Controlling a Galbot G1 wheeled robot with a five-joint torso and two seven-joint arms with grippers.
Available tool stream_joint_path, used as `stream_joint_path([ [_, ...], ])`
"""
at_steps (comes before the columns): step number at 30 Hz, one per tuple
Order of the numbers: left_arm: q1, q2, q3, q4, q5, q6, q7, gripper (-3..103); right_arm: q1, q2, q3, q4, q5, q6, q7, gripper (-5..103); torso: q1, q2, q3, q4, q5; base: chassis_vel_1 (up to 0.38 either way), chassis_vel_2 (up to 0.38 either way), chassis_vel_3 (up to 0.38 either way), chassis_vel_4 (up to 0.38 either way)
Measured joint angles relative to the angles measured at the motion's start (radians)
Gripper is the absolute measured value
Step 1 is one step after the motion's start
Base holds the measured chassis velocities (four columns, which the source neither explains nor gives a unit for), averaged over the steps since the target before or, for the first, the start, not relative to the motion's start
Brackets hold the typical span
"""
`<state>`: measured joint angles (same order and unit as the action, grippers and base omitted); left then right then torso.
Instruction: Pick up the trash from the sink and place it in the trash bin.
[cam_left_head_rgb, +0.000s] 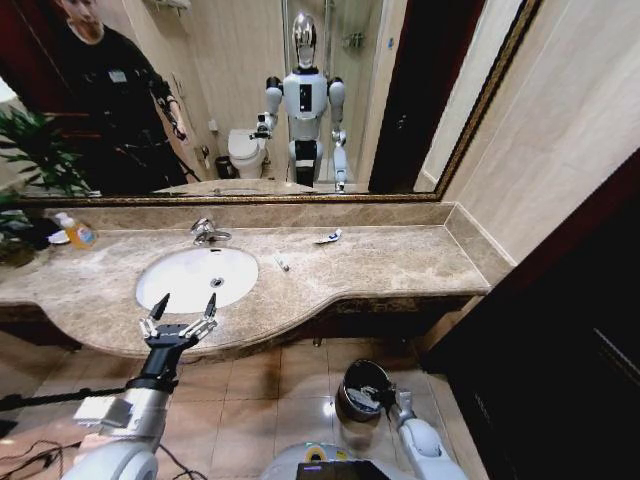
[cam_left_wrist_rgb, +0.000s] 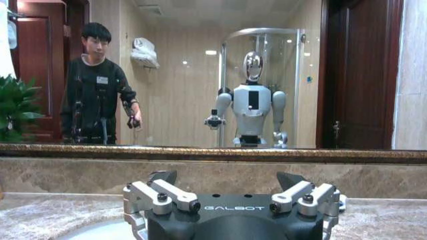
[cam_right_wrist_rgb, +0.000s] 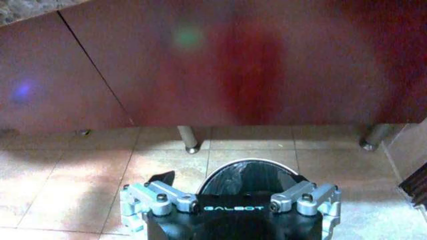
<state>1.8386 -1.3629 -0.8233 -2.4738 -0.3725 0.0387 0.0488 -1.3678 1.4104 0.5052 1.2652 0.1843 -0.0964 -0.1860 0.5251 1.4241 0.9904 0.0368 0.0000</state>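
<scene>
Left hand (cam_left_head_rgb: 181, 315) hovers with its fingers spread and nothing between them, just at the front rim of the sink (cam_left_head_rgb: 197, 278), the arm reaching up from the robot's left side; the left wrist view shows the same hand (cam_left_wrist_rgb: 230, 187) splayed apart, facing the mirror with the marble tabletop (cam_left_wrist_rgb: 40, 212) below it. Right hand (cam_left_head_rgb: 385, 398) hangs low by the floor, right at the trash bin (cam_left_head_rgb: 362, 388), whose dark round mouth also sits directly ahead of the fingers in the right wrist view (cam_right_wrist_rgb: 248, 176); its fingers there look parted and hold nothing, though the angle is poor enough that I would not swear to it. By my reading the step in hand is the right hand's release of a piece into the bin. The basin itself looks bare, and the trash I can make out lies on the tabletop: a small white sachet (cam_left_head_rgb: 281, 262) just right of the basin, its long axis running roughly front to back, and a white tube with a blue end (cam_left_head_rgb: 330, 237) farther back near the mirror, lying slantwise. The next move likely calls for carrying the left hand rightward over the sachet and turning the fingers across its narrow width.
</scene>
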Motion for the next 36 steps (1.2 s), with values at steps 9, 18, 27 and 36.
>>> stream_joint_path([
  [9, 0.000, 0.000, 0.000, 0.000, 0.000, 0.000, 0.000, 100, -0.004, -0.001, 0.002, 0.009, 0.003, 0.001, 0.003, 100, 0.000, 0.000, 0.000, 0.0000, 0.0000, 0.000, 0.000, 0.000, 0.000],
  [18, 0.000, 0.000, 0.000, 0.000, 0.000, 0.000, 0.000, 100, -0.006, -0.002, 0.004, 0.009, 0.007, 0.003, 0.004, 100, 0.000, 0.000, 0.000, 0.0000, 0.0000, 0.000, 0.000, 0.000, 0.000],
  [27, 0.000, 0.000, 0.000, 0.000, 0.000, 0.000, 0.000, 100, -0.006, -0.004, 0.007, 0.007, 0.014, 0.007, 0.005, 100, 0.000, 0.000, 0.000, 0.0000, 0.0000, 0.000, 0.000, 0.000, 0.000],
  [36, 0.000, 0.000, 0.000, 0.000, 0.000, 0.000, 0.000, 100, -0.016, -0.008, 0.012, 0.028, 0.023, 0.016, 0.005, 100, 0.000, 0.000, 0.000, 0.0000, 0.0001, 0.000, 0.000, 0.000, 0.000],
])
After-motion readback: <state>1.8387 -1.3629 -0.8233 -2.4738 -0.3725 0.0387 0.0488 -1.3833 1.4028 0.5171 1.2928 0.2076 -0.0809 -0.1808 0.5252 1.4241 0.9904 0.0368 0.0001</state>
